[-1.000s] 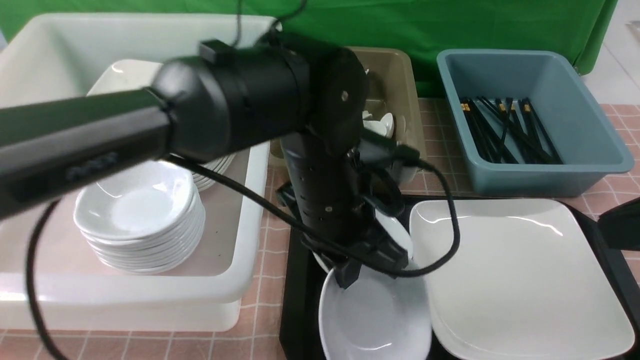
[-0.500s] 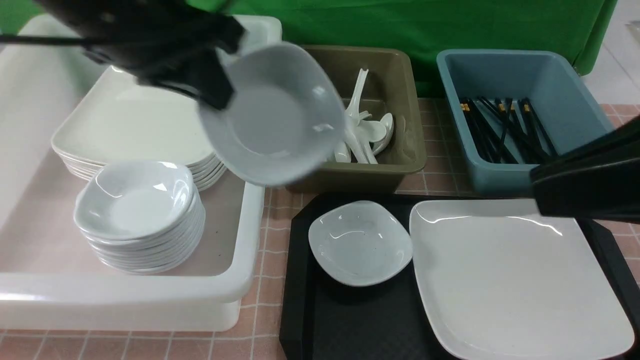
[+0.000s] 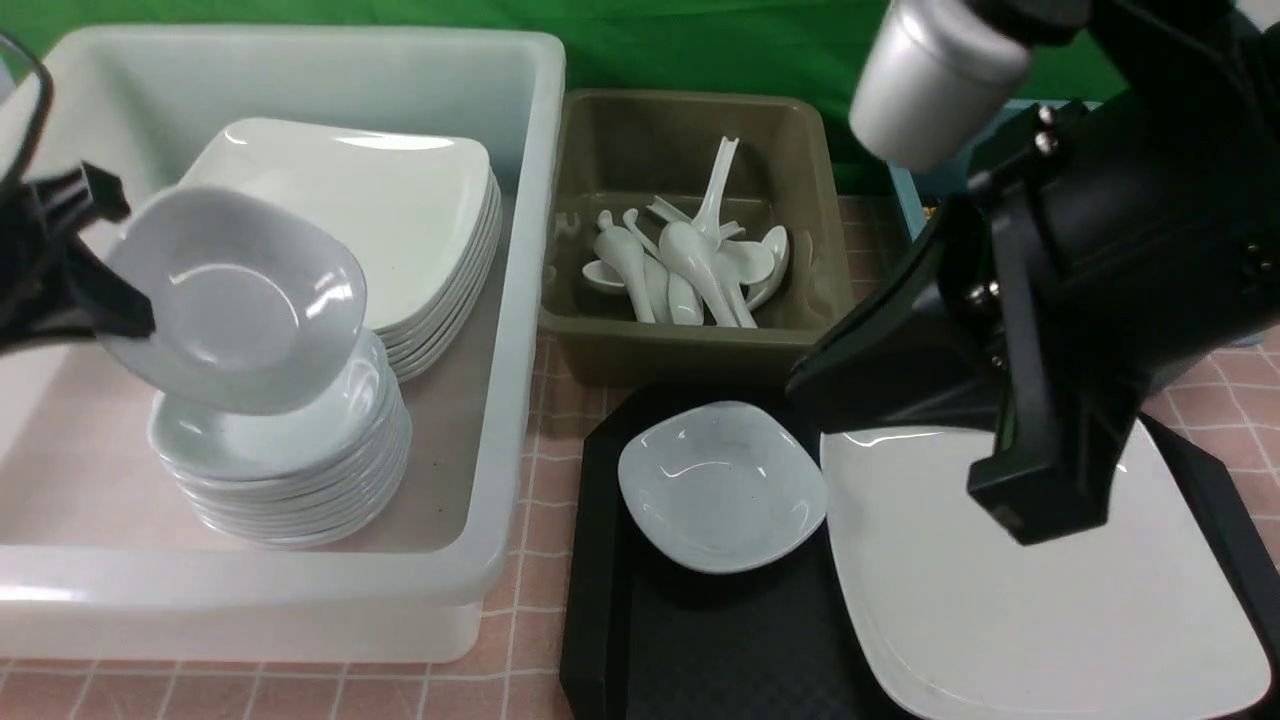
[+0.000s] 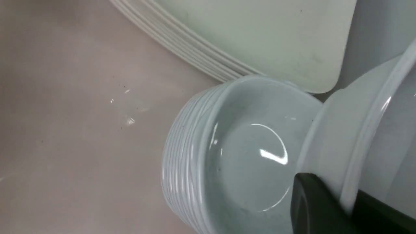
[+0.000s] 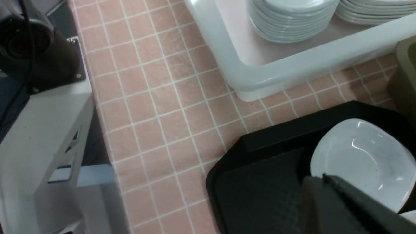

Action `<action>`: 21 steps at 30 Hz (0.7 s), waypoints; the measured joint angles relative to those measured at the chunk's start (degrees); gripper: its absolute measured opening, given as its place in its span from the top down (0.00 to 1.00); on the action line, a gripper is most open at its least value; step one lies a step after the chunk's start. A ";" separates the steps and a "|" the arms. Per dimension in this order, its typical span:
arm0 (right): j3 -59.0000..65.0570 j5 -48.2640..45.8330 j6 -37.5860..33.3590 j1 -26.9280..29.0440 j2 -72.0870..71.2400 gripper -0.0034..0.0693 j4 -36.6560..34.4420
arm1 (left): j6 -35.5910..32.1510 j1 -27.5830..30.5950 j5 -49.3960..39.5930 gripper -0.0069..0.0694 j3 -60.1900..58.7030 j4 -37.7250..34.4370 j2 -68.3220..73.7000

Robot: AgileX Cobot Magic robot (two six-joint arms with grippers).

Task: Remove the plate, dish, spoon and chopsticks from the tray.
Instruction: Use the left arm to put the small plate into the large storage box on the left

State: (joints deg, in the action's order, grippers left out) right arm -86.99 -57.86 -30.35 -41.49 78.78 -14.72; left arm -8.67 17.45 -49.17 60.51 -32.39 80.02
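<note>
Midway: left gripper (image 3: pixel 95 290) clamps a small dish (image 3: pixel 235 300) over the left tub's (image 3: pixel 520 300) stack (image 3: pixel 290 470); a second dish (image 3: pixel 722 485) and the plate (image 3: pixel 1000 620) sit uncleared on the tray (image 3: pixel 600 560), right gripper (image 3: pixel 1035 505) closed above.

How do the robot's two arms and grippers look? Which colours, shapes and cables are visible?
Both arms are black. The right arm has bulky rounded housings with small metal screws and a silver cylindrical cap. The left gripper is matte black and angular, a thin black cable beside it. The right gripper looks dark grey.
</note>
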 joint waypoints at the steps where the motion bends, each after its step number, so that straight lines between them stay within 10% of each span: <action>1: -0.04 0.07 0.00 0.00 0.21 0.91 0.21 | -0.33 0.00 2.44 0.89 -2.10 -0.38 0.25; 7: -0.04 0.91 0.12 0.00 0.21 0.91 0.42 | -0.62 0.00 5.14 0.83 -4.91 -0.40 2.28; 21: -0.04 -4.21 4.59 4.77 -1.65 0.91 10.68 | 2.12 -1.43 -8.91 0.31 11.18 14.56 0.22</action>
State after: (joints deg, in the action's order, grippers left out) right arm -87.03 -62.07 -25.76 -36.72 77.13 -4.04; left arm -6.55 16.03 -58.08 71.69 -17.84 80.24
